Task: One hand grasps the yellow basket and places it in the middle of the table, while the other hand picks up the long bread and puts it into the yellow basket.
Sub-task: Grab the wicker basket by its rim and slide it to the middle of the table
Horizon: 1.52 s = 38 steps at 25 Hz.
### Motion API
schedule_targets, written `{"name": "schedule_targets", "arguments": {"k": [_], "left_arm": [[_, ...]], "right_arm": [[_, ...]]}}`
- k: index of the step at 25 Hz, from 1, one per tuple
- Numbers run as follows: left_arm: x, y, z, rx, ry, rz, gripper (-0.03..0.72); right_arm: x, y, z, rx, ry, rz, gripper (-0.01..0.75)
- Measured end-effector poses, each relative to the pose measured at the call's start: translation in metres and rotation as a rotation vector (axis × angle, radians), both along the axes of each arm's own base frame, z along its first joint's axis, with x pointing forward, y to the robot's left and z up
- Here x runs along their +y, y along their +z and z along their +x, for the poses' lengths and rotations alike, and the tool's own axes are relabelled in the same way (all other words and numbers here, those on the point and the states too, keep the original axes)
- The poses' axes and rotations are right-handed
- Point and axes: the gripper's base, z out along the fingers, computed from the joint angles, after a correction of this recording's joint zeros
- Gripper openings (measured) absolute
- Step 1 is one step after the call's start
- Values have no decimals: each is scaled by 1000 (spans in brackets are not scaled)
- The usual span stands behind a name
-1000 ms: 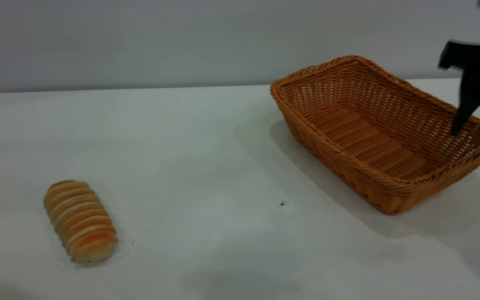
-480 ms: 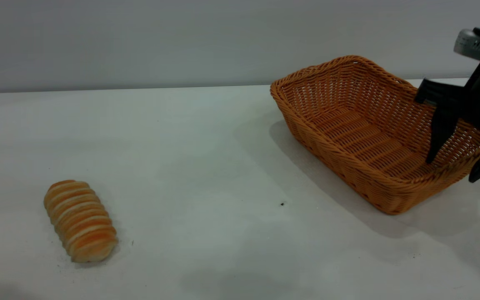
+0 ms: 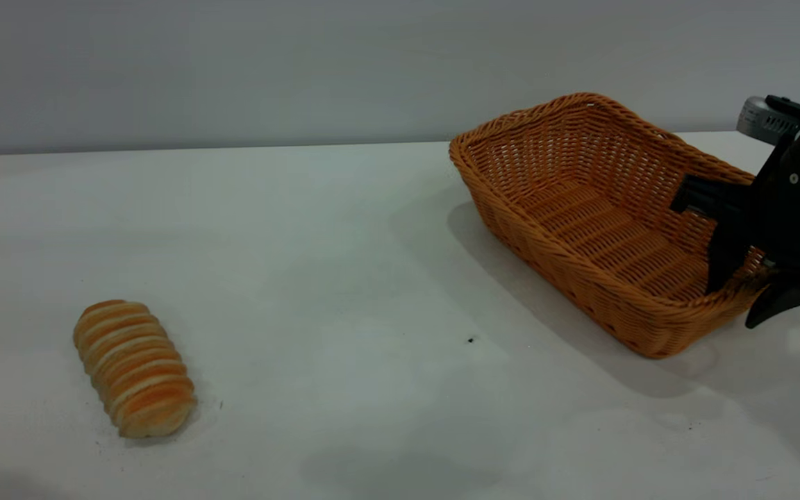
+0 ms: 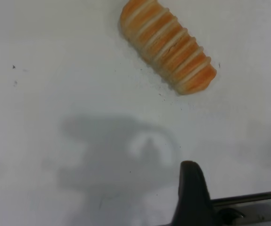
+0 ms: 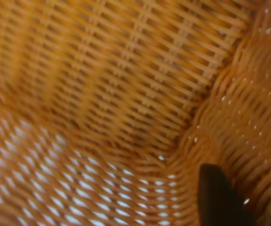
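Your right gripper (image 3: 747, 295) straddles the near-right wall of the yellow basket (image 3: 580, 208), jaws spread, one finger inside, one outside. The basket sits at the worktop's (image 3: 344, 264) right. Your left gripper (image 4: 192, 188) hovers off to the side of the long bread (image 3: 134, 367), jaw state unclear.

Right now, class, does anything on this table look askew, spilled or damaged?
Nothing stands out. The yellow basket sits flat and empty, the right gripper straddling its rim; the long bread lies whole on the table.
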Motion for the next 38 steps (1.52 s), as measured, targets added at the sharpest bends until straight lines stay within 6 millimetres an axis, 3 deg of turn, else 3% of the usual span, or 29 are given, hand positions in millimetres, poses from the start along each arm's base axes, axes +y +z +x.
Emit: {"name": "schedule_targets", "arguments": {"k": [4, 10, 14, 19, 26, 33, 38], "left_arm": [[0, 0, 0, 0, 0, 0, 526], [0, 0, 0, 0, 0, 1, 526], [0, 0, 0, 0, 0, 1, 526], [0, 0, 0, 0, 0, 1, 526], [0, 0, 0, 0, 0, 1, 526], [0, 0, 0, 2, 0, 1, 526], [0, -1, -1, 17, -1, 4, 526]], "right_arm": [[-1, 1, 4, -44, 41, -16, 97], [2, 7, 12, -37, 118, -32, 103], [9, 26, 29, -39, 239, -25, 103], [22, 42, 37, -16, 403, 66, 103], [41, 46, 32, -19, 530, 176, 103], [76, 47, 24, -60, 637, 159, 103], [80, 37, 28, -85, 621, 138, 103]]}}
